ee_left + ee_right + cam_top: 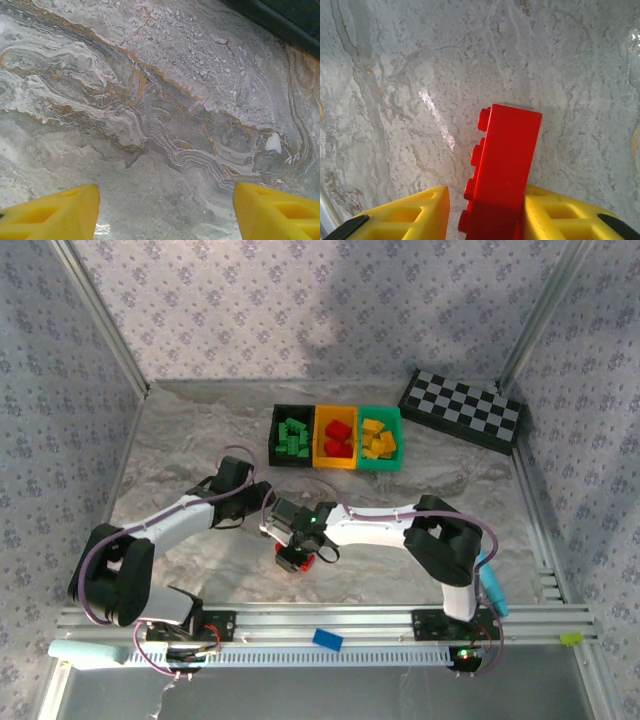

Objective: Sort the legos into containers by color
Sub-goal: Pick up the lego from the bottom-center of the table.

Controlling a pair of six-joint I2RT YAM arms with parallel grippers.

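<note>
Your left claw (pixel 165 215) hangs wide and empty over the marble worktop (pixel 150 100). Your right claw (pixel 487 215) straddles a red lego (pixel 507 160), but you cannot tell if it grips. The lego likely belongs in the yellow bin (pixel 337 464), which holds reds.

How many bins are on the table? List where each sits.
3, in a row at the far side of the table: black bin left, yellow bin middle, green bin right. None seems hidden.
</note>
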